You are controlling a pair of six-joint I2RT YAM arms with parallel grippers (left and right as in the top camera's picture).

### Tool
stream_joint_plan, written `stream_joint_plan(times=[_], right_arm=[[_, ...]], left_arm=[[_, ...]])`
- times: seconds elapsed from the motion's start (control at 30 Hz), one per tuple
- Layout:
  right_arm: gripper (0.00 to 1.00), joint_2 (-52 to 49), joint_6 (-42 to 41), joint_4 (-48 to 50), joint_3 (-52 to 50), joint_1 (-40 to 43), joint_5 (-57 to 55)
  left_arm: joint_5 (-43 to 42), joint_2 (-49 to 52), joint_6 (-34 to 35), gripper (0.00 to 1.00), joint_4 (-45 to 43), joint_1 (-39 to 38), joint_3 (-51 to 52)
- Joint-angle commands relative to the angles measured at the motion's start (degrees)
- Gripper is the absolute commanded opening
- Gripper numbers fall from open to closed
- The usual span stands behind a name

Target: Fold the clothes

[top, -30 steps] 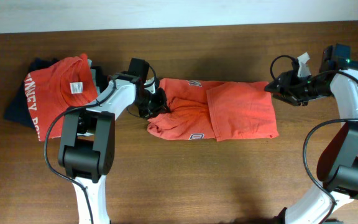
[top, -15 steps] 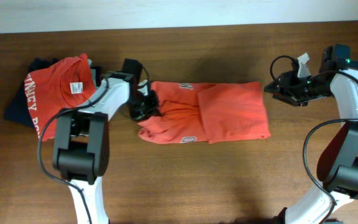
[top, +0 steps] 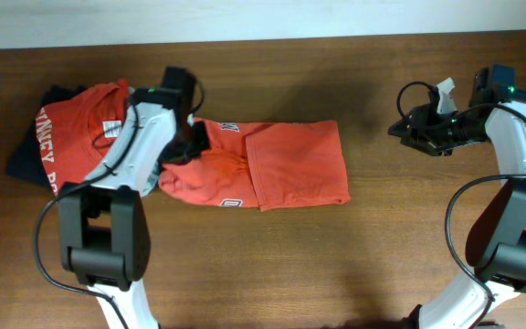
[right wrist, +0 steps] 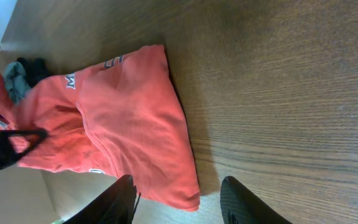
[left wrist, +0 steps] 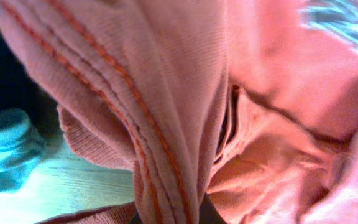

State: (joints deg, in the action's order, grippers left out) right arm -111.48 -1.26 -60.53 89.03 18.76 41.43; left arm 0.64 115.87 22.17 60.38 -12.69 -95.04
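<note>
A folded orange-red T-shirt [top: 281, 164] lies on the table left of centre. My left gripper [top: 188, 142] is shut on its bunched left end, whose ribbed fabric [left wrist: 166, 112] fills the left wrist view. A second orange-red T-shirt [top: 76, 137] with a white neck tag lies at far left on top of a navy garment [top: 27, 160]. My right gripper [top: 398, 128] is open and empty at the right, well apart from the shirt, which shows far off in the right wrist view [right wrist: 123, 124].
The wooden table [top: 272, 265] runs to a pale wall along the back edge. A pale grey-blue garment [left wrist: 5, 146] shows at the left in the left wrist view, next to the held shirt.
My left gripper has dragged the folded shirt leftward across the table, toward the pile at far left. The right arm has not moved.
</note>
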Motion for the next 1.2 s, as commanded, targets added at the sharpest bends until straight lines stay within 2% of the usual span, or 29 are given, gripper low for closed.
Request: stream_joint_plan(times=[0.0,0.17,0.3,0.6,0.7,0.73,0.77,0.8,0.93,0.97,1.07,1.17], right_arm=[[0.49,0.96,0.39,-0.24,0.66,0.00,-0.15],[0.49,0.96,0.39,-0.37,0.66,0.00,-0.13],[0.49,0.96,0.37,-0.37,0.66,0.00,-0.13],[0.49,0.96,0.37,-0.39,0.66,0.00,-0.13],[0.49,0.96,0.37,-0.39,0.66,0.00,-0.13],[0.49,0.96,0.37,-0.44,0.66,0.00,-0.13],[0.49,0.96,0.37,-0.50,0.66,0.00,-0.13],[0.49,0.96,0.39,-0.63,0.66,0.00,-0.13],[0.49,0.96,0.39,-1.09,0.66,0.00,-0.13],[0.49,0.96,0.39,-1.27,0.66,0.00,-0.15],[0.49,0.96,0.42,-1.86,0.66,0.00,-0.17],[0.49,0.96,0.39,-2.34,0.66,0.00,-0.15]], left_arm=[[7.23,-2.01,-3.41,0.01,0.90,-5.86,-7.67],[16.04,-2.01,-4.35,0.01,0.22,-15.28,-13.03],[18.88,-0.72,-5.64,0.01,-1.40,-21.44,-13.00],[26.29,10.84,-12.90,0.01,-5.90,-34.51,-13.00],[27.67,13.31,-15.19,0.04,-7.28,-37.94,-13.03],[28.70,13.75,-16.17,0.11,-7.48,-39.17,-13.03],[30.05,13.97,-16.70,0.31,-7.48,-40.33,-13.03],[31.63,13.99,-17.29,0.55,-7.43,-41.44,-13.05],[41.44,13.97,-18.16,0.92,-2.60,-44.81,-17.29],[42.97,13.97,-18.16,0.98,-0.72,-45.16,-19.04],[44.65,13.97,-17.38,0.99,7.26,-45.05,-26.47],[44.61,13.97,-12.28,0.99,15.28,-42.75,-34.07]])
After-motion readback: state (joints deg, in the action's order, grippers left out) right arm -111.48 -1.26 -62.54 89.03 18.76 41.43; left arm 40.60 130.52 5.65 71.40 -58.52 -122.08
